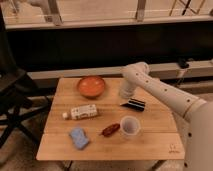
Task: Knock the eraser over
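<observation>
The eraser (133, 104), a slim black block with a pale stripe along one edge, appears to lie flat on the wooden table (160, 142), right of centre. My gripper (126, 93) hangs at the end of the white arm, just above and to the left of the eraser, close to its upper left end. I cannot make out whether it touches the eraser. The arm reaches in from the right side of the view.
An orange bowl (91, 86) sits at the table's back left of the gripper. A white bottle (82, 112) lies on its side at mid-left. A light blue pad (79, 137), a red object (110, 129) and a white cup (130, 126) stand along the front. A dark chair (12, 95) is left of the table.
</observation>
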